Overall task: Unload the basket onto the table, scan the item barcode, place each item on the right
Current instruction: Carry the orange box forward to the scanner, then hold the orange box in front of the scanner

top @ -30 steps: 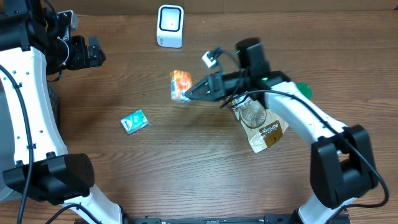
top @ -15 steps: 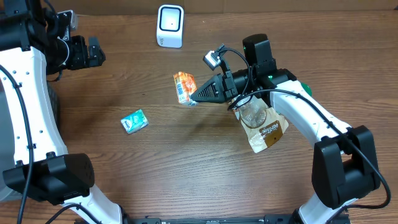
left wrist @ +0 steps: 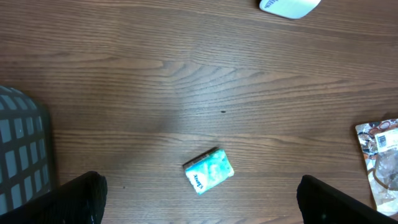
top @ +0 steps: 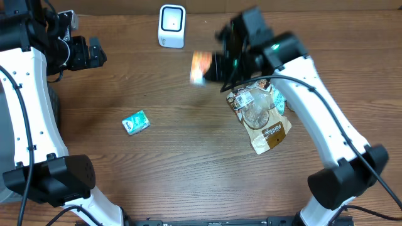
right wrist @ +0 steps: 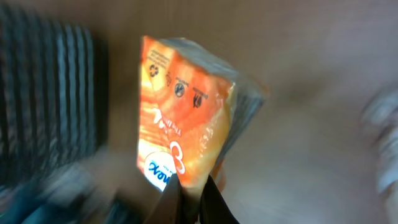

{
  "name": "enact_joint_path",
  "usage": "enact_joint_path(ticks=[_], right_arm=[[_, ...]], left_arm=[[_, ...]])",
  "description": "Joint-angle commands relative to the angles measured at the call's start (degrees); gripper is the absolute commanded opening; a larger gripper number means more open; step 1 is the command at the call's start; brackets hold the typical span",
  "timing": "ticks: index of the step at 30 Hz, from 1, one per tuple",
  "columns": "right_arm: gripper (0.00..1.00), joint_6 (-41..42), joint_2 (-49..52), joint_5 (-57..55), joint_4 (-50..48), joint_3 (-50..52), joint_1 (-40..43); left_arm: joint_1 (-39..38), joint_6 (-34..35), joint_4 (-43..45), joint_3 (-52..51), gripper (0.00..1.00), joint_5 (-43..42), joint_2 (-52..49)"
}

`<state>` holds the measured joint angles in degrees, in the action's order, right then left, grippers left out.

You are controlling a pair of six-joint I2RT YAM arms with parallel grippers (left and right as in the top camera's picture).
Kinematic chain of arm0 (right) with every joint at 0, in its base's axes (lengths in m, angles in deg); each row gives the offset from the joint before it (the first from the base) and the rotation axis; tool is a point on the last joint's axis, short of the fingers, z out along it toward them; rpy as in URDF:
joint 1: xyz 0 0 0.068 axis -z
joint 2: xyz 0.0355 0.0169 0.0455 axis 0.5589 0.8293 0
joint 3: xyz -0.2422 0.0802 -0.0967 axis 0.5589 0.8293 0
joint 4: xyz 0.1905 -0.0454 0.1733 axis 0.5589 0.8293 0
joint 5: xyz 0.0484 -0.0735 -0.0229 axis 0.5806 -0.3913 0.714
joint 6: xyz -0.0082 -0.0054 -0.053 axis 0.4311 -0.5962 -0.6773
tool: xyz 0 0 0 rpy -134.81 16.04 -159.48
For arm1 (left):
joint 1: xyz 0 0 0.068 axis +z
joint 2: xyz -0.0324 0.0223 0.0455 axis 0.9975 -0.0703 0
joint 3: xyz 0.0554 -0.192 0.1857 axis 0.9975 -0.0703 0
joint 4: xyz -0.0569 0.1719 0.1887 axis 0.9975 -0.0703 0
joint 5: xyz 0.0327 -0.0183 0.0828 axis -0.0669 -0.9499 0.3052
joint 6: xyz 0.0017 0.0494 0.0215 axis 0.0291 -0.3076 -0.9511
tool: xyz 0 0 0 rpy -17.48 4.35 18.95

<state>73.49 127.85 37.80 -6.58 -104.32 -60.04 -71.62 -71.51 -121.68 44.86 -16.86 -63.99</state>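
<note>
Item: an orange packet (top: 201, 66), held in the air above the table (top: 188, 163), just right of and below the white scanner (top: 171, 26). It is well blurred in the overhead view.
Grip: the right gripper (top: 215, 66) is closed tight on the packet's lower edge, and the rest of the packet stands up clear of the fingertips in the wrist view.
Handling: it looks like a light, soft, crinkly film pack. It will likely flex and swing from an edge pinch, and the glossy film may slip. A hold on the sealed edge leaves the printed faces uncovered.
Barcode: none can be made out. The face toward the right wrist camera shows recycling marks and a logo, so the code is probably on another side.
Scanner: upright at the far edge of the table, with nothing between it and the packet.
Under the arm: a brown pouch (top: 260, 119) with a clear window lies flat beneath the right arm. It looks low enough not to catch.
Other item: a small teal packet (top: 135, 122) lies well to the left, out of the way.
Left gripper: the left gripper (top: 91, 53) is spread wide and holds nothing, parked at the far left, well apart from the scanner.
Left edge: a grey mesh basket (left wrist: 22, 149) shows in the left wrist view, clear of the work.
</note>
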Motion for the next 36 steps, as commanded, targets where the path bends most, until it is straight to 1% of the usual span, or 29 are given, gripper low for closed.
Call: enact_joint_path(ticks=[1, 4, 5, 7, 8, 9, 10, 12, 13, 15, 18, 23, 25, 28, 31, 36], right_arm=[[0.04, -4.90, 1.90, -28.65, -2.99, -12.41, -3.78], [0.04, -10.34, 3.91, -46.31, -14.67, -12.85, -7.43], [0.04, -12.39, 5.01, -50.16, -18.23, -12.85, -8.31], [0.04, -19.28, 9.53, -58.53, -30.03, -12.81, -10.08], [0.04, -21.05, 11.45, -60.08, -34.25, -12.76, -10.32], [0.04, -25.03, 14.19, -61.22, -40.41, -12.76, -10.32], [0.04, -26.99, 15.32, -61.24, -42.47, -12.76, -10.29], [0.04, -37.46, 21.00, -61.20, -52.83, -12.74, -9.99], [0.04, -40.30, 22.12, -61.16, -54.90, -12.74, -9.92], [0.04, -49.46, 26.32, -60.89, -61.33, -12.74, -9.81], [0.04, -61.40, 31.95, -59.65, -66.69, -12.74, -9.84], [0.04, -79.01, 38.95, -54.86, -67.87, -12.74, -9.88], [0.04, -81.57, 41.16, -54.42, -69.11, -12.74, -9.88], [0.04, -81.59, 43.10, -53.59, -72.06, -12.74, -9.88], [0.04, -81.59, 43.25, -51.23, -72.22, -12.74, -9.81], [0.04, -81.59, 43.25, -51.15, -73.00, -12.74, -9.81]], left_arm=[[-0.11, -0.87, 0.11, 0.28, 0.99, -0.50, 0.22], [-0.11, -0.87, 0.11, 0.28, 1.00, -0.50, 0.22], [-0.11, -0.87, 0.11, 0.28, 1.00, -0.50, 0.22], [-0.13, -0.87, 0.11, 0.28, 0.99, -0.50, 0.22], [-0.11, -0.87, 0.11, 0.28, 1.00, -0.50, 0.22], [-0.11, -0.87, 0.11, 0.28, 1.00, -0.50, 0.22], [-0.11, -0.87, 0.11, 0.28, 1.00, -0.50, 0.22], [-0.11, -0.87, 0.11, 0.28, 1.00, -0.50, 0.22], [-0.11, -0.87, 0.11, 0.28, 0.99, -0.50, 0.22], [-0.11, -0.87, 0.11, 0.28, 1.00, -0.50, 0.22], [-0.11, -0.87, 0.11, 0.28, 0.99, -0.50, 0.22], [-0.11, -0.87, 0.11, 0.28, 0.99, -0.50, 0.22], [-0.11, -0.87, 0.11, 0.28, 0.99, -0.50, 0.22], [-0.11, -0.87, 0.11, 0.28, 0.99, -0.50, 0.22], [-0.11, -0.87, 0.11, 0.28, 0.99, -0.50, 0.22], [-0.11, -0.87, 0.11, 0.28, 1.00, -0.50, 0.22]])
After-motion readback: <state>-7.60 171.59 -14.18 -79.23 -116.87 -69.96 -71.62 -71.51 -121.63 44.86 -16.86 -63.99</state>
